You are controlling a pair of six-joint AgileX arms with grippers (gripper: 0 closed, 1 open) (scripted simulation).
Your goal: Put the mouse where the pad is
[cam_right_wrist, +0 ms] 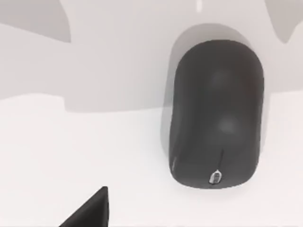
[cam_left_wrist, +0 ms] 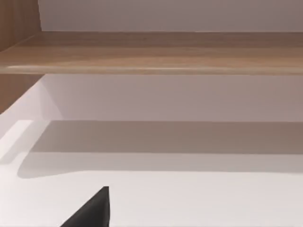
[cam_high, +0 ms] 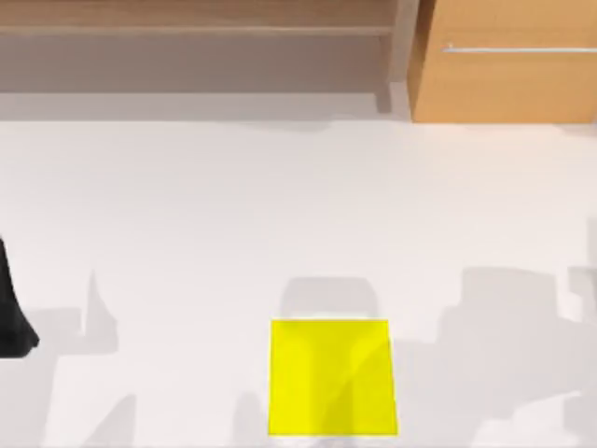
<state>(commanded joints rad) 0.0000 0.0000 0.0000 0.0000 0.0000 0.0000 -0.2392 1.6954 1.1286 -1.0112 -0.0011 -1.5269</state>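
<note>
1. Black wedge of the right gripper (cam_right_wrist: pixel 90 210) closest to the lens in the right wrist view, raised above the white table (cam_right_wrist: pixel 71 151). Open or closed: cannot tell.
2. Beyond that wedge, in the same view: the mouse (cam_right_wrist: pixel 215 116), dark grey, pill-shaped, lying flat on bare white table surface. Small silvery wheel (cam_right_wrist: pixel 216 177) set into one rounded end. Clear of the gripper, not touched by it. Soft grey shadows across the table around it.
3. Left wrist view: matching black wedge of the left gripper (cam_left_wrist: pixel 92 210) close to the lens, over bare white table. Open or closed: cannot tell. Farther off, a long wooden shelf (cam_left_wrist: pixel 151 54) running across above the tabletop, casting a broad shadow on the surface below.
4. Top view: the pad (cam_high: pixel 331 378), flat bright yellow square, lying on the table near the lower edge, about mid-width, crossed by faint shadows. Nothing resting on it.
5. Top view, left edge: dark piece of the left arm (cam_high: pixel 11 308), well apart from the pad.
6. Top view, far side: same wooden shelf along the back, and a wooden cabinet (cam_high: pixel 504 84) with a thin metal handle (cam_high: pixel 518 49) at the right.
</note>
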